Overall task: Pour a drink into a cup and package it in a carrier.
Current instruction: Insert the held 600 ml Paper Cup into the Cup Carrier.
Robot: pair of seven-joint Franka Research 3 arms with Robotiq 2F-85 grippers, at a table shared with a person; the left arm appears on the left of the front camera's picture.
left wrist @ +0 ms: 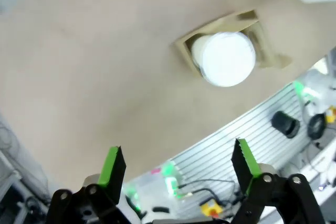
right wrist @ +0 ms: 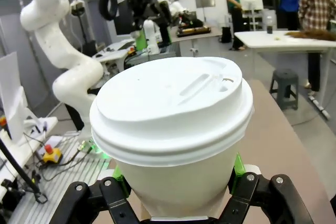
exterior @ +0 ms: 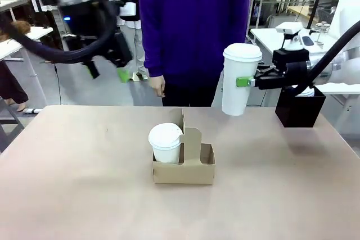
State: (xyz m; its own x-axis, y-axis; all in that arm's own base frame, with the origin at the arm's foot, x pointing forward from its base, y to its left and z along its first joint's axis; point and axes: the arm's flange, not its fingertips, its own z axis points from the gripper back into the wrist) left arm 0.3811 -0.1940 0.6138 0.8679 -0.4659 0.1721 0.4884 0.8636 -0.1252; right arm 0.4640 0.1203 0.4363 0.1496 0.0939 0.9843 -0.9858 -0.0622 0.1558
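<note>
White cup [exterior: 241, 77] held by right claw [exterior: 243, 82]; left claw [left wrist: 177, 153] wide; carrier [exterior: 194, 171] half-hides other cup [exterior: 166, 141].

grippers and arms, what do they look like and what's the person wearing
The left arm and right arm are white with rounded joints. The left gripper and right gripper are black, with linked fingers, silver pivot bolts and bright green pads. A thick black cable runs along the left arm, and a small blue light glows at its wrist. The person wears a purple long-sleeved top.
</note>
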